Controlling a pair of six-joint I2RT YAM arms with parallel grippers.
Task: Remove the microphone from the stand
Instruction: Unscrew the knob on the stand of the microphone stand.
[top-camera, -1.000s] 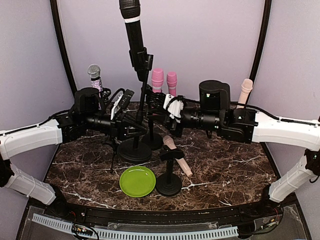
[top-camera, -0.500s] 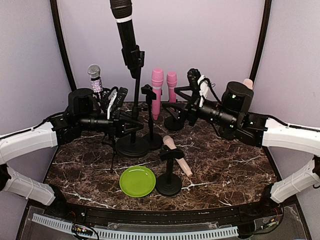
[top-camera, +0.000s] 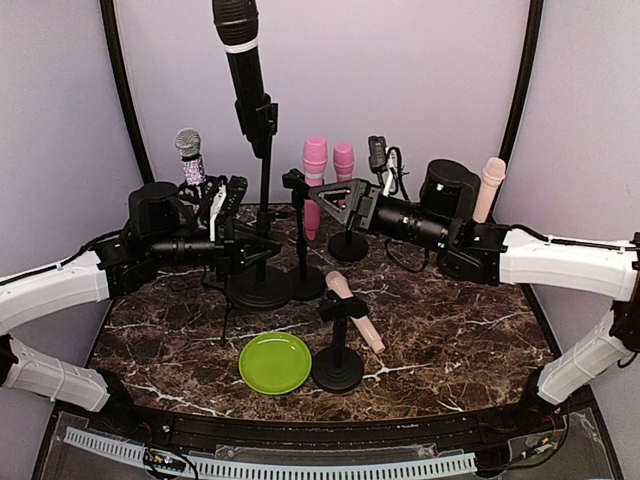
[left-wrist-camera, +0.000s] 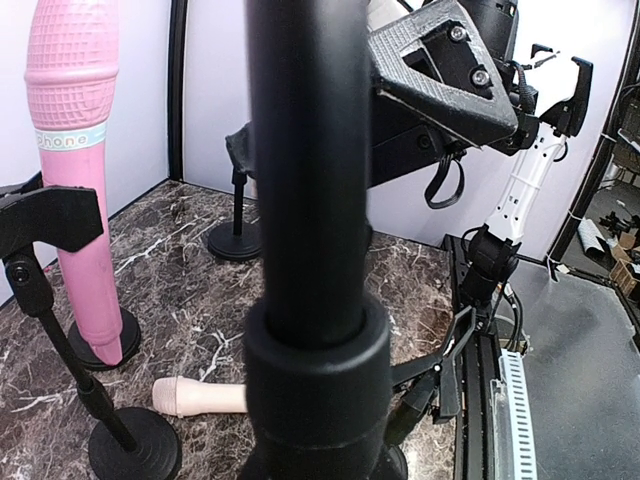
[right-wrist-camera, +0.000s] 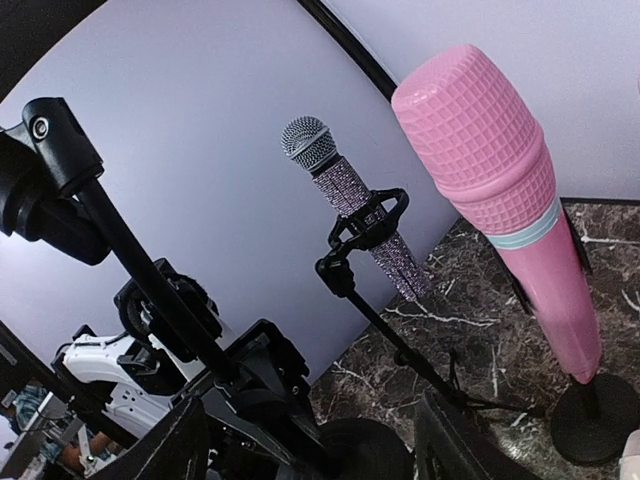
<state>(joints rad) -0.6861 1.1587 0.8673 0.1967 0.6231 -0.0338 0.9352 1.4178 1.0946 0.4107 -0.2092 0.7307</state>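
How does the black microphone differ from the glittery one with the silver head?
The black microphone is plain black with a white band, while the glittery microphone sparkles and has a silver mesh head. The black microphone sits much higher, on a tall stand. The glittery microphone sits low, on a short stand. Both point head up, slightly tilted, in black clips.
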